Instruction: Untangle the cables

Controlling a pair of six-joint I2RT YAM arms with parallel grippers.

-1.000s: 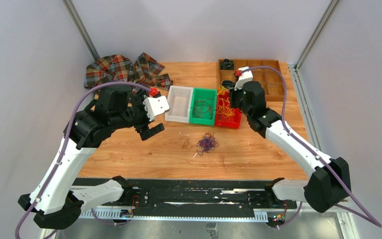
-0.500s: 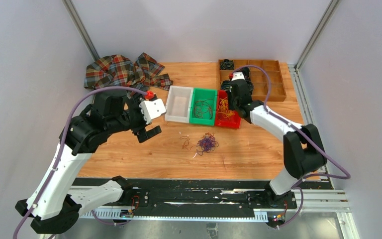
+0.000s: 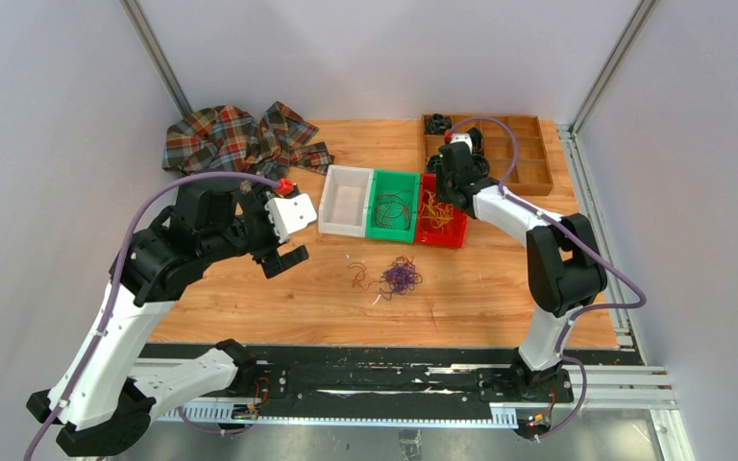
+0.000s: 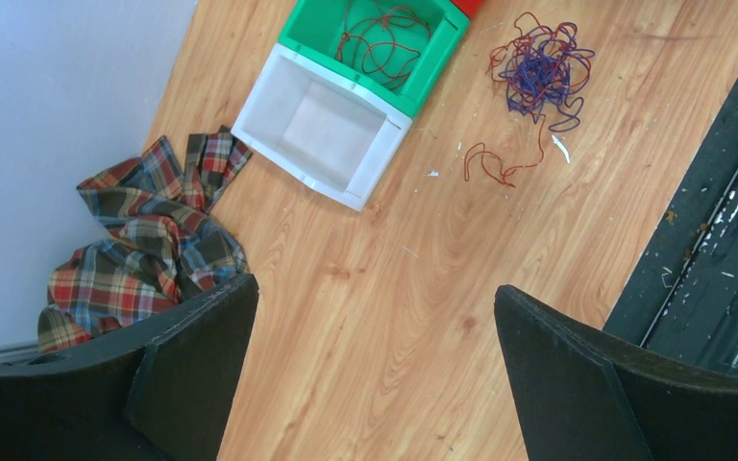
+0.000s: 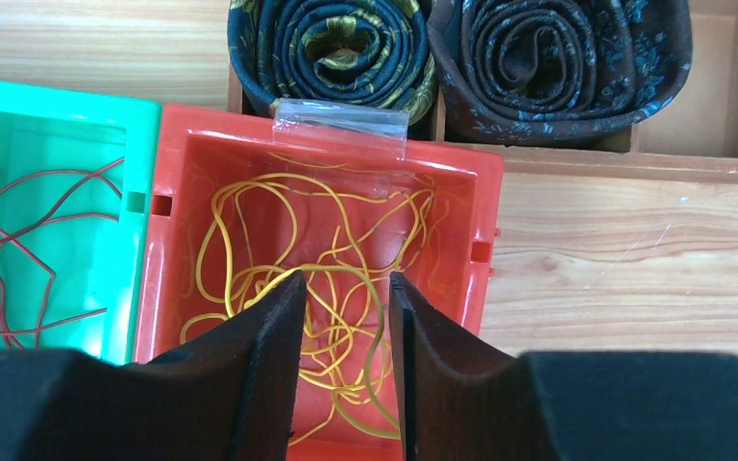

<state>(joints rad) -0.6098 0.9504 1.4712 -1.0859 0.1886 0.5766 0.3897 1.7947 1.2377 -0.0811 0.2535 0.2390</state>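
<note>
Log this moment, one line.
left gripper open, aloft | right gripper open over red bin | yellow cables in bin | purple tangle on table

A white plastic bin (image 3: 346, 200), green plastic bin (image 3: 392, 236) and red plastic bin (image 3: 439, 241) stand in a row, left to right, on the wooden table (image 3: 480, 288), with thin brown wires (image 3: 392, 207) in the green and thin yellow wires (image 3: 432, 209) in the red. The small tangle of purple wires (image 3: 401, 277) lies before the green bin. The crumpled plaid cloth (image 3: 235, 139) lies far left, and the wooden compartment tray (image 3: 528, 173) sits behind the red bin.

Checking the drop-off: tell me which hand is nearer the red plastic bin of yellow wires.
Right. The right hand hovers over the red plastic bin; the left hand hangs off to its left, beyond the green bin and white bin.
</note>
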